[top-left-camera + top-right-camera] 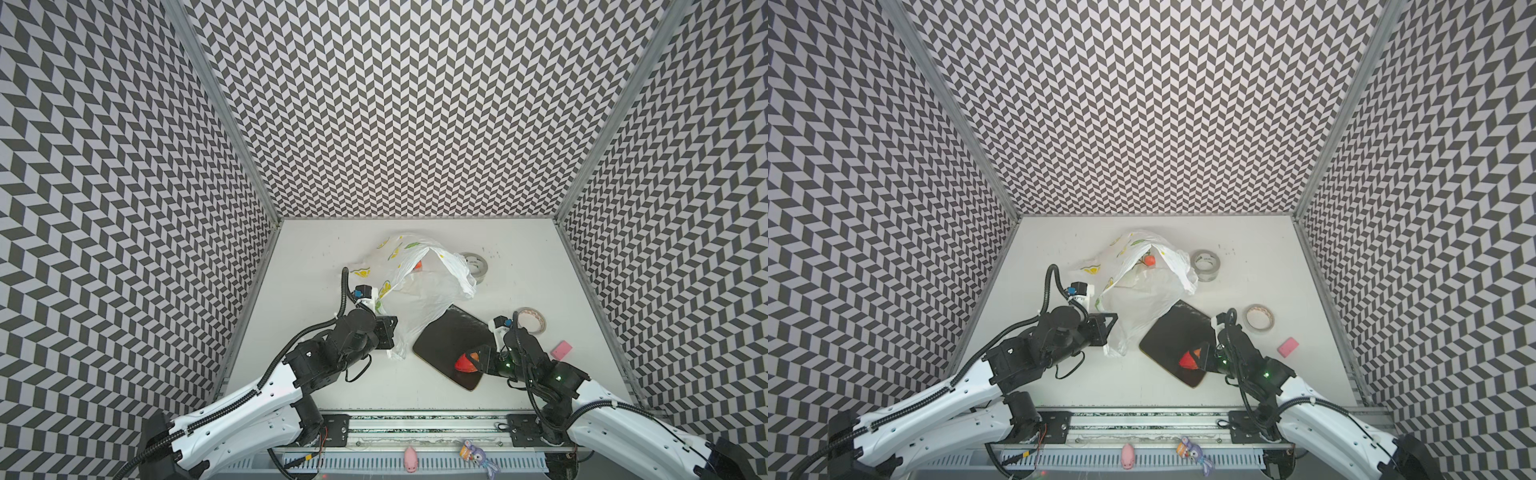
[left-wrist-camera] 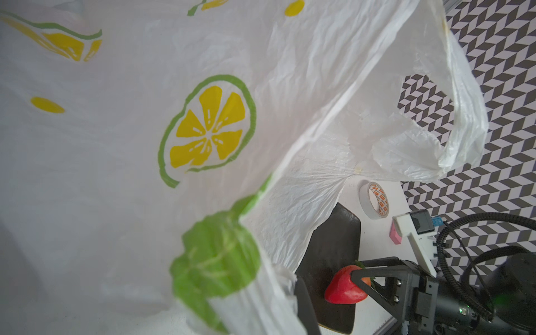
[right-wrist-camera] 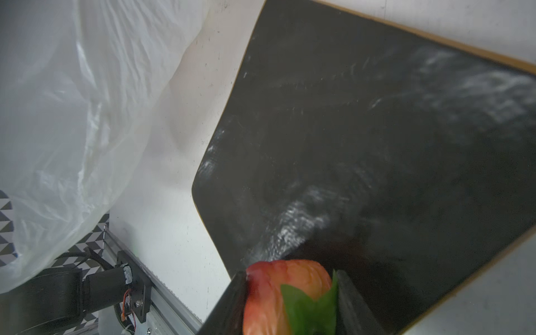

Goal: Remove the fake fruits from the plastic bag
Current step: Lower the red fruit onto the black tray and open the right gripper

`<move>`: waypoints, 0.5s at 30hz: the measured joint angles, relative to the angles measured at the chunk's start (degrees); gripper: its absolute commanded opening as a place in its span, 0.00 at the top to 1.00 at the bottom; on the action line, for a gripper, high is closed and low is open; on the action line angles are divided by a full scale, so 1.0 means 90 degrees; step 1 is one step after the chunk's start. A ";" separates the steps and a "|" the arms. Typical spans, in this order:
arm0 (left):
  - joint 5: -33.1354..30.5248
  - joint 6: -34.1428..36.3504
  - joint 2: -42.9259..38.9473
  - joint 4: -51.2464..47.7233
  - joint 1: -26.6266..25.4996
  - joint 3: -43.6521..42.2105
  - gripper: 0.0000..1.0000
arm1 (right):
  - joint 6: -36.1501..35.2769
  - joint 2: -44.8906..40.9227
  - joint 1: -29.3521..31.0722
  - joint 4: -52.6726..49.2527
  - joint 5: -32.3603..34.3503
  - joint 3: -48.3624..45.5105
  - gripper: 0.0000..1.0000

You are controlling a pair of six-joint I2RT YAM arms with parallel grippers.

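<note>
Left gripper (image 1: pixel 381 316) was clenched on bunched edge of thin white crinkly plastic bag with lemon-slice print (image 1: pixel 419 291), bag mouth lifted open mid white table (image 1: pixel 540 270). Right gripper (image 3: pixel 290 304) grasped glossy red toy strawberry with green cap (image 1: pixel 465 363) at near corner of flat black board (image 1: pixel 449 336). Small red-orange fruit (image 1: pixel 1149 260) sat inside bag.

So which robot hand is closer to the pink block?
Right. The right gripper holds a strawberry over the dark board, just left of the pink block in both top views. The left gripper grips the bag on the board's other side.
</note>
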 measured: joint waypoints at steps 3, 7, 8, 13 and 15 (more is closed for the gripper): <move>0.0000 0.0000 -0.0002 -0.0012 0.0000 0.0000 1.00 | 0.0027 0.0041 -0.0010 0.0155 -0.0017 -0.0143 0.32; 0.0000 -0.0002 -0.0012 -0.0027 0.0000 0.0000 1.00 | -0.0005 -0.0039 -0.0022 -0.0066 0.0131 -0.0100 0.19; 0.0000 -0.0002 -0.0019 -0.0027 0.0000 0.0000 1.00 | -0.0046 -0.0124 -0.0022 -0.0226 0.0214 -0.0024 0.15; 0.0000 0.0000 -0.0085 -0.0041 0.0000 0.0000 1.00 | -0.0100 -0.0811 -0.0041 -0.0869 0.0546 0.0396 0.07; 0.0000 0.0000 -0.0119 -0.0051 0.0000 0.0000 1.00 | -0.0095 -0.1090 -0.0049 -0.1078 0.0653 0.0593 0.07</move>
